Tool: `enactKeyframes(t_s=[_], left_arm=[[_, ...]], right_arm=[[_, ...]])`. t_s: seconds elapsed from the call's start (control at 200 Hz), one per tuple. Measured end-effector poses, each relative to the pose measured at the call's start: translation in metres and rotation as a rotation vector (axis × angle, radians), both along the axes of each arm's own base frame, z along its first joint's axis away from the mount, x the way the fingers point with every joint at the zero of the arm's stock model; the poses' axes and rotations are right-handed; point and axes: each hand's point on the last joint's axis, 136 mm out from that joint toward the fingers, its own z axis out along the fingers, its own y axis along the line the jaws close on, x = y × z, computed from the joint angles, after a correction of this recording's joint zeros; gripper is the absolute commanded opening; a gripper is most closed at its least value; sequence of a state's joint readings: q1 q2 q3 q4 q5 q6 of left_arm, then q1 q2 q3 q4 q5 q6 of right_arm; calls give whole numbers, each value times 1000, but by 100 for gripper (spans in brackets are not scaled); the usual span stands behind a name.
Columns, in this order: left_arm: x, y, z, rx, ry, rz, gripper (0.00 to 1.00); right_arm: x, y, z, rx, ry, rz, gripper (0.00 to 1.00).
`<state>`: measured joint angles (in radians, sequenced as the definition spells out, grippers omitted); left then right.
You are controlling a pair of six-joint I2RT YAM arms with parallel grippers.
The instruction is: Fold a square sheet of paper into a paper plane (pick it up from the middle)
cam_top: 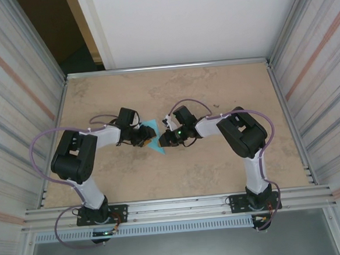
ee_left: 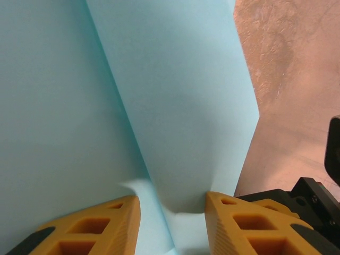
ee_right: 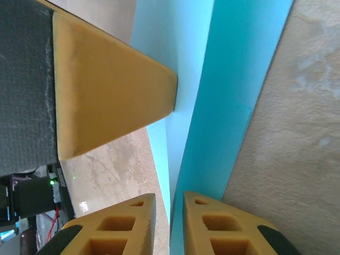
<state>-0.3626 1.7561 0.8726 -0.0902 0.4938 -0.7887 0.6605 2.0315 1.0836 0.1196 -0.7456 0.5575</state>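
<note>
sheet of paper [cam_top: 152,127]: light blue, folded along a long crease, lying mid desk [cam_top: 220,170] between the two arm tips
left gripper [ee_left: 172,199]: jaws part-way apart, a raised fold of the sheet between its yellow fingers [ee_left: 106,228]; cannot tell if it's really pinched
right gripper [ee_right: 170,197]: jaws a narrow slit apart, sheet edge runs into the slit, bare desk visible beside it, so slightly open
contact: tip of one left gripper finger rests on the sheet, right wrist view
</note>
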Motion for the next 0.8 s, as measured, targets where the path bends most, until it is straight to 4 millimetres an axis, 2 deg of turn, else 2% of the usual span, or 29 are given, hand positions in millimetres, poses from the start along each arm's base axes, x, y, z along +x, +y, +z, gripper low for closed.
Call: enactKeyframes(t_s=[0.571,0.802], left_arm=[[0,-1,-2,23,43,-1,40],[1,-1,-2,25,48,-1,40]], right_arm=[[1,-4,-2,-14,15,-16,17],[2,-4,-5,-29,37,-18,13]])
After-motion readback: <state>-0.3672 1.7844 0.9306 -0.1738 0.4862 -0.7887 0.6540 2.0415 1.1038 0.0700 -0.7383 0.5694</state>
